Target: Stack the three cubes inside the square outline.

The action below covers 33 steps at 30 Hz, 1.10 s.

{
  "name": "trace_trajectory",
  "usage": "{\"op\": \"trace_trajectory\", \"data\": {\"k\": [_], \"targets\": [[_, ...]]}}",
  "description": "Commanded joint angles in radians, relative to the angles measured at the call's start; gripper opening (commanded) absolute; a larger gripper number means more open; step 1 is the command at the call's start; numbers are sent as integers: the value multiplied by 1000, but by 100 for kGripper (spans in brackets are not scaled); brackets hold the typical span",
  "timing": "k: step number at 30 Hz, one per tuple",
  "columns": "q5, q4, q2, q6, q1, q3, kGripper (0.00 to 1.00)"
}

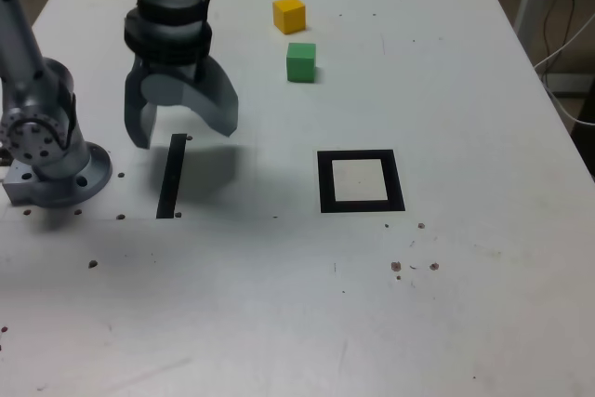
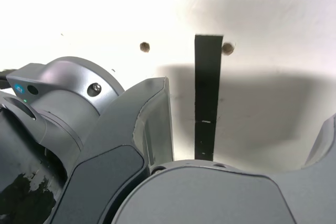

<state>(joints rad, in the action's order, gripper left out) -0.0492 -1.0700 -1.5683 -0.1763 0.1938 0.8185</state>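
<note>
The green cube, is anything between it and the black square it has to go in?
Nothing visible. The green cube sits on bare table above the square outline in the exterior view, with only white surface between them. The yellow cube lies farther back, and the open end effector hovers off toward that view's left.

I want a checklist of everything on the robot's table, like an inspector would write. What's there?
Surface: white table, with small dark specks and holes.
Job's things: yellow cube and green cube sit close together at the far side; no red cube seen. Square outline has nothing inside it.
Clutter: thin black strip lies flat below the gripper.
Grippers: gripper open, holding nothing, hanging over the strip's far end.
Cables: pale cables run off the table at the exterior view's right edge.
Surroundings: arm base stands at the exterior view's left.
</note>
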Motion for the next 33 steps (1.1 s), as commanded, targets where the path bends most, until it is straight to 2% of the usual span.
{"op": "trace_trajectory", "data": {"k": [1,17,33], "targets": [[-5,-19,9,-20,27,27,99],[-59,-107,-60,-201,302,228,99],[-107,-112,-182,-294,549,382,99]]}}
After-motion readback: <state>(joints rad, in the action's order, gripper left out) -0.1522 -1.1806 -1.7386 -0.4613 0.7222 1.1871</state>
